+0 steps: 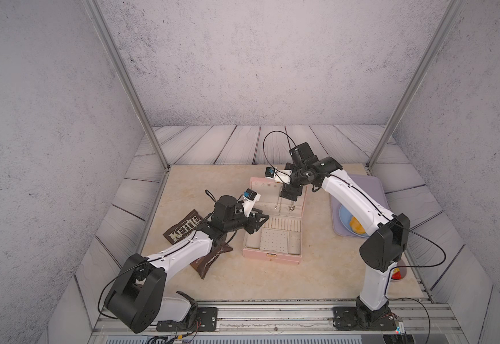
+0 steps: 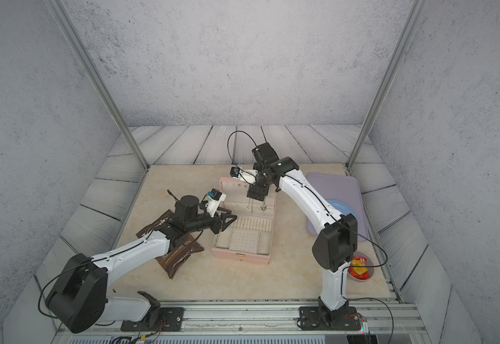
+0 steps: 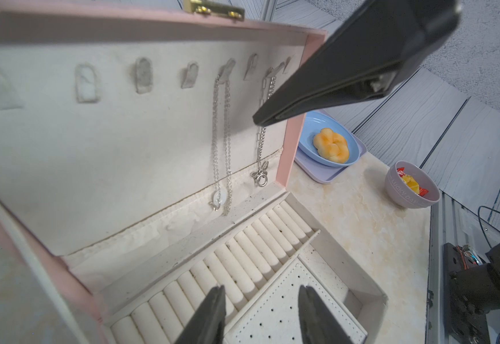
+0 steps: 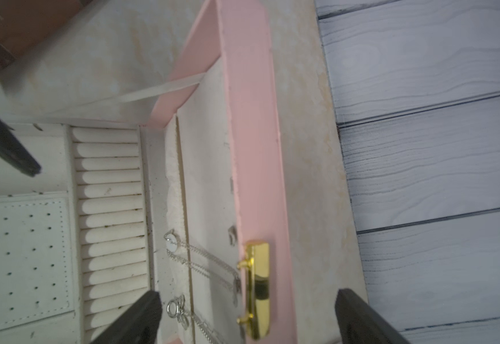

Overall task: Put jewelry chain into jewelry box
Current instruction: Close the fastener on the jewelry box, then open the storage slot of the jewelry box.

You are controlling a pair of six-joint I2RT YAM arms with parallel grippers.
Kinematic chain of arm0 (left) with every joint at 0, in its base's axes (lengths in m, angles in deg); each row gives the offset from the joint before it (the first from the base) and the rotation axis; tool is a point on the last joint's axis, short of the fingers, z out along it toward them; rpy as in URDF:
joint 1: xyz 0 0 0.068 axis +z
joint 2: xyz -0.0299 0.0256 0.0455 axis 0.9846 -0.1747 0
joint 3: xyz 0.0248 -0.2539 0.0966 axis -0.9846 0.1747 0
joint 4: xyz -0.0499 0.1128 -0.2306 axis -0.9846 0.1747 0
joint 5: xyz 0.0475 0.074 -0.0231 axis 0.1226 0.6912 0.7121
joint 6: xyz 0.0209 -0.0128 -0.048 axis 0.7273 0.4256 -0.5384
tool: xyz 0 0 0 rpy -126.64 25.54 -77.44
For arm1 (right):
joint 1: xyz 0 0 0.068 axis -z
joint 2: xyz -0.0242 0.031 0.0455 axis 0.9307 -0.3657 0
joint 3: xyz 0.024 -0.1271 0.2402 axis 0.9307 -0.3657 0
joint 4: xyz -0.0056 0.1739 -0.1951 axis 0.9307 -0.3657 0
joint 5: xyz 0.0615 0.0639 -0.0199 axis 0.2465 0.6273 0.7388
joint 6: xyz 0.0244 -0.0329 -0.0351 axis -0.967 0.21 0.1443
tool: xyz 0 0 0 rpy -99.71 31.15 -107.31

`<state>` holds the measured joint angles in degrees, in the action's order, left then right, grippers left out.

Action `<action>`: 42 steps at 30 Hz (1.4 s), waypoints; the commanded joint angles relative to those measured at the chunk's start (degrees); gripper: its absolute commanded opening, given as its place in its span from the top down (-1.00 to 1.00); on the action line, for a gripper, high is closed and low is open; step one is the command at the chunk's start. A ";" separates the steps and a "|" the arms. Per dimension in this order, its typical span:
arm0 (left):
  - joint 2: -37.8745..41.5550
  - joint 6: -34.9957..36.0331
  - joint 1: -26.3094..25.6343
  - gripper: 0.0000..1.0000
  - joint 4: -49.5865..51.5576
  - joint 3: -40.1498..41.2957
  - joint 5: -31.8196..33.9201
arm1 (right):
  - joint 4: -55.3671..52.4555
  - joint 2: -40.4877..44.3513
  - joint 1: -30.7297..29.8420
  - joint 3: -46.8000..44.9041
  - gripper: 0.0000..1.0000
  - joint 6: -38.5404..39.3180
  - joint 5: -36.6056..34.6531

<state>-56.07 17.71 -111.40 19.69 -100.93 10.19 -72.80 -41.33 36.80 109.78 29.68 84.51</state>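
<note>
Pink box (image 1: 272, 259) stands open, with its lid upright at the far side. The chain (image 3: 261, 146) hangs inside the lid from the second hook from the lid's right edge. Its butterfly charm (image 3: 259, 175) lies low against the cream lining, just above the ring rolls (image 3: 243, 262). A second chain (image 3: 221, 140) hangs two hooks along, beside the first and apart from it.

Right gripper (image 4: 247, 295): jaws spread wide and holding nothing. It is above the lid's top rim, with one finger on the lining side and one behind the lid. The gold clasp (image 4: 259, 286) lies between them. In the left wrist view one finger crosses in front of the chain's upper part; contact cannot be told.

Left gripper (image 3: 260, 309): jaws part-way apart and empty. It is over the left part of the box's base, above the ring rolls and the perforated panel (image 3: 287, 306).

A brown bag (image 1: 183, 229) lies left of the box. A lavender tray (image 2: 332, 187) lies right of it.
</note>
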 commanded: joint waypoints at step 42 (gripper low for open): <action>-20.37 48.81 -2.46 -0.02 -2.42 -13.49 12.24 | 48.97 43.36 -0.04 -68.63 -0.64 -67.85 6.02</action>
<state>-75.94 63.20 -113.52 20.01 -113.82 20.92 -25.79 2.93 36.80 41.70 -37.14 88.73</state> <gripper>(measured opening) 0.513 0.818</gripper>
